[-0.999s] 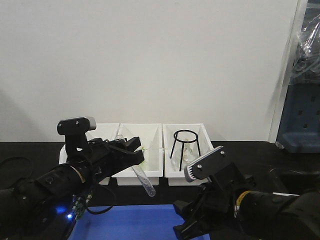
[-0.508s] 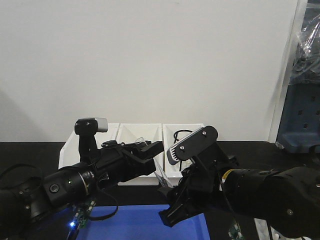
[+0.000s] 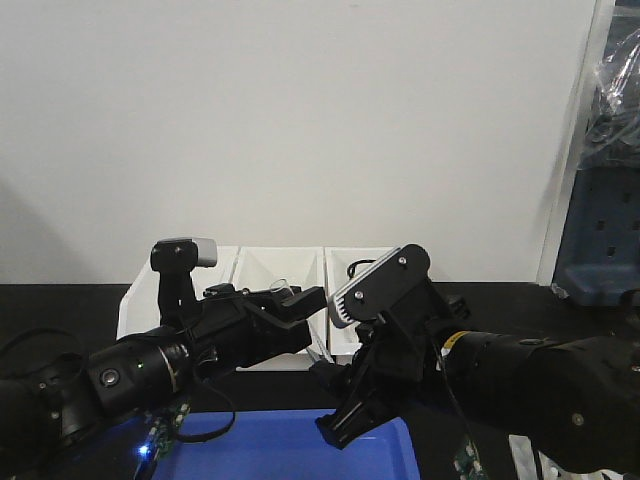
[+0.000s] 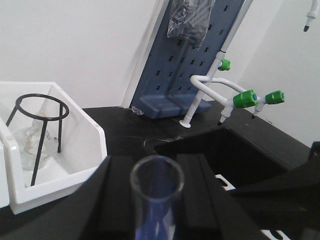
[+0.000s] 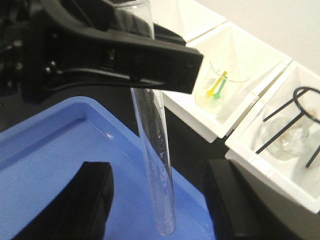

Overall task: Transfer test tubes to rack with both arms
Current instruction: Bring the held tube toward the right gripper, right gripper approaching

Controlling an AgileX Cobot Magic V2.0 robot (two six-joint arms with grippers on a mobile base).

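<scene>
- Tube (image 5: 152,150): a single clear glass one. It is held at a clear slant, open mouth up. Its rounded end hangs over the blue tray (image 5: 50,165), near the rim that faces the bins (touching or just clear of the tray, I cannot tell).
- Left gripper (image 3: 296,303): clamped on the tube's upper part. In the left wrist view the tube's mouth sits between its two black fingers.
- Right gripper (image 5: 159,172): spread wide, with one finger on each side of the tube's lower half. Both fingers are apart from the glass.
- Tray: it lies at the front edge of the black tabletop (image 4: 130,137), under both grippers.
- Bins (image 5: 192,117): three white ones stand in a row along the tabletop's back edge, against the white wall.
- Beaker (image 5: 225,82): it stands in the middle bin and holds something yellow and green (too small to name).
- End bin nearest the sink: a black wire tripod (image 4: 42,107) stands over a flask (image 4: 30,145).
- Beyond that bin: a black sink (image 4: 240,155) is set into the tabletop. A white tap (image 4: 220,95) with green knobs and a blue pegboard (image 4: 190,65) stand at the back edge.
</scene>
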